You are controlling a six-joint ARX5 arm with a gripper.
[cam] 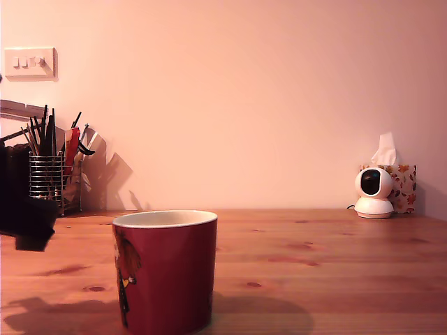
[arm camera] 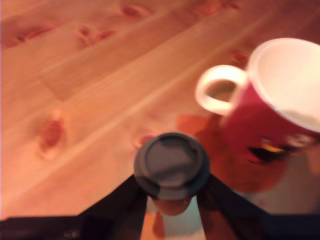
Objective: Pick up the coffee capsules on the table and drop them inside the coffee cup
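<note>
A: Dark brown, that pod [arm camera: 171,165]! The end effector [arm camera: 171,200] has its two fingers closed on it, up off the wooden tabletop [arm camera: 90,85].

B: Where is the red cup [cam: 165,272]?

A: Near the front, just to the right of the end effector in the exterior view. The pod is not in yet. I see no blue pod.

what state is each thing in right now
hand: shut on the dark capsule, off the table
dark capsule: held, flat end facing the wrist camera
coffee cup: upright, what shows inside is empty
pen holder: upright, full
tissue box: tissue sticking up
</note>
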